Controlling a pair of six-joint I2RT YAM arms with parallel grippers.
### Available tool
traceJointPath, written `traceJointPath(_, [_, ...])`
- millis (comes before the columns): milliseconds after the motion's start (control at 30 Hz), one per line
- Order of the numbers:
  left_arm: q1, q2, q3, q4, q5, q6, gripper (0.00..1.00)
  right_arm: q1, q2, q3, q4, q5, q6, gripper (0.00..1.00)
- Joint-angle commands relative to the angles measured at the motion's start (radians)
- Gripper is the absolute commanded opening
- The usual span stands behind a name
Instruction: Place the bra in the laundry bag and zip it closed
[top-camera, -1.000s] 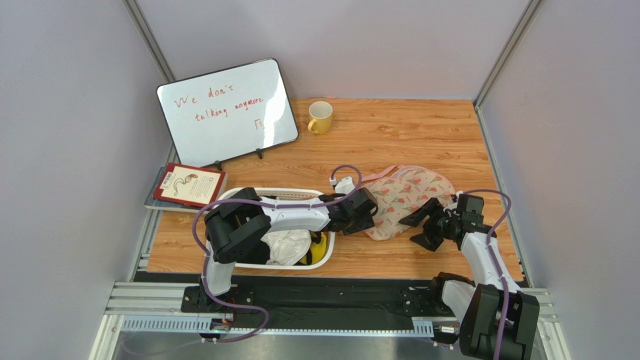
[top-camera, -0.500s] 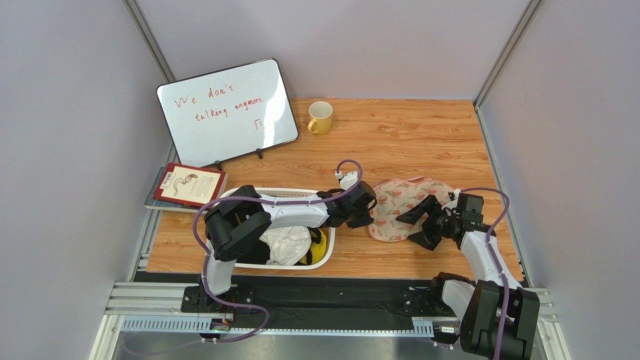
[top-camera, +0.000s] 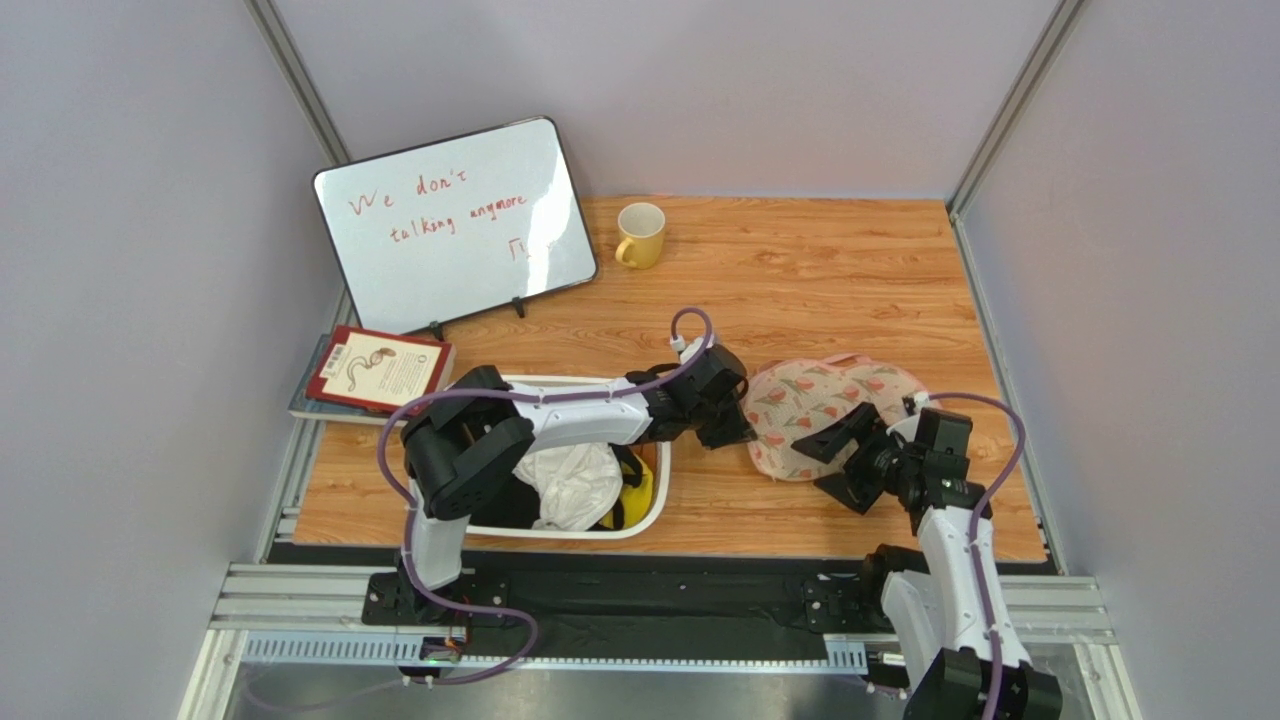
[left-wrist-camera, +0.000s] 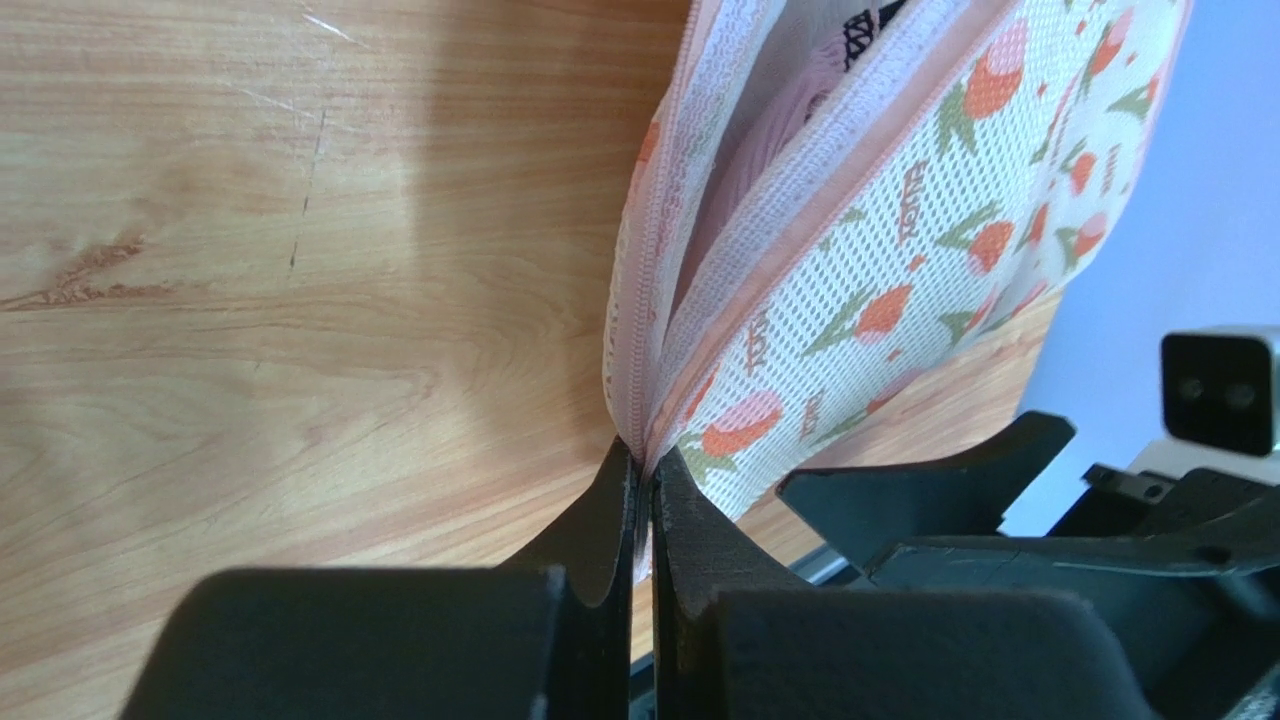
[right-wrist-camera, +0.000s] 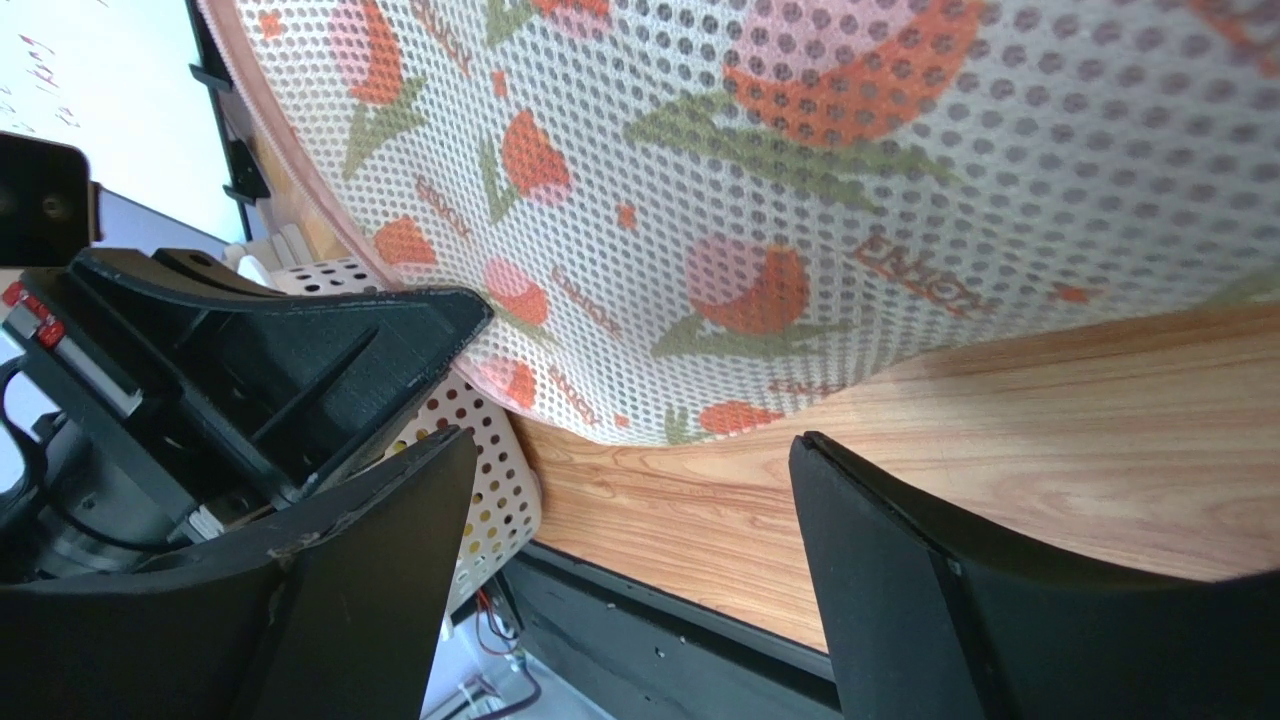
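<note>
The left hand (left-wrist-camera: 643, 477) is clenched tight, its two black fingers pressed together on the pink zip edging of the laundry bag (left-wrist-camera: 932, 225), at the point where the two sides of the opening meet. Above that pinch the zip gapes apart, and the bra (left-wrist-camera: 774, 128) sits inside the bag, showing as pale pink padding with a bit of black trim at the top of the gap. Whether the fingers hold the zip pull itself or only the edging cannot be told.

The right hand (right-wrist-camera: 631, 450) is released, its fingers spread wide with bare wood showing between them, and it grasps nothing. It hovers just beside the near right edge of the bag, whose cream mesh with pink-and-green print fills the view just beyond its fingertips.

From above, the bag lies on the wooden counter (top-camera: 842, 270) between the two hands, left hand at its left edge. The left arm reaches across a white slotted basket (top-camera: 601, 386) that holds a white cloth (top-camera: 571, 483) and a yellow garment (top-camera: 639, 495). Farther back stand a whiteboard (top-camera: 451, 222) with red writing and a yellow mug (top-camera: 640, 234). A book (top-camera: 376, 369) lies at the counter's left edge.
</note>
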Motion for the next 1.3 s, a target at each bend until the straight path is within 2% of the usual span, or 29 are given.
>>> traceJointPath(0, [0.023, -0.061, -0.004, 0.078, 0.054, -0.111, 0.00, -0.005, -0.044, -0.037, 0.020, 0.031, 0.090, 0.83])
traceJointPath(267, [0.026, -0.083, -0.015, 0.121, 0.127, -0.205, 0.00, -0.005, -0.019, -0.063, 0.052, 0.043, 0.114, 0.83])
traceJointPath(400, [0.023, -0.075, -0.042, 0.212, 0.181, -0.251, 0.00, -0.005, -0.025, -0.106, 0.190, 0.046, 0.159, 0.83])
traceJointPath(600, [0.008, -0.086, -0.091, 0.238, 0.183, -0.274, 0.00, -0.005, -0.016, -0.150, 0.403, 0.074, 0.258, 0.83])
traceJointPath(800, [0.006, -0.090, -0.123, 0.246, 0.184, -0.271, 0.00, -0.005, -0.031, -0.155, 0.496, 0.088, 0.297, 0.82])
traceJointPath(933, [0.005, -0.084, -0.116, 0.211, 0.170, -0.222, 0.00, -0.005, -0.077, -0.183, 0.534, 0.095, 0.336, 0.75])
traceJointPath(967, [0.006, -0.081, -0.111, 0.189, 0.169, -0.213, 0.00, -0.005, -0.084, -0.193, 0.534, 0.098, 0.341, 0.69])
traceJointPath(1100, [0.006, -0.061, -0.090, 0.154, 0.164, -0.142, 0.00, -0.005, -0.096, -0.201, 0.528, 0.127, 0.334, 0.60])
traceJointPath(1267, [0.006, -0.051, -0.038, 0.057, 0.169, -0.035, 0.13, -0.005, -0.047, -0.174, 0.530, 0.124, 0.302, 0.56])
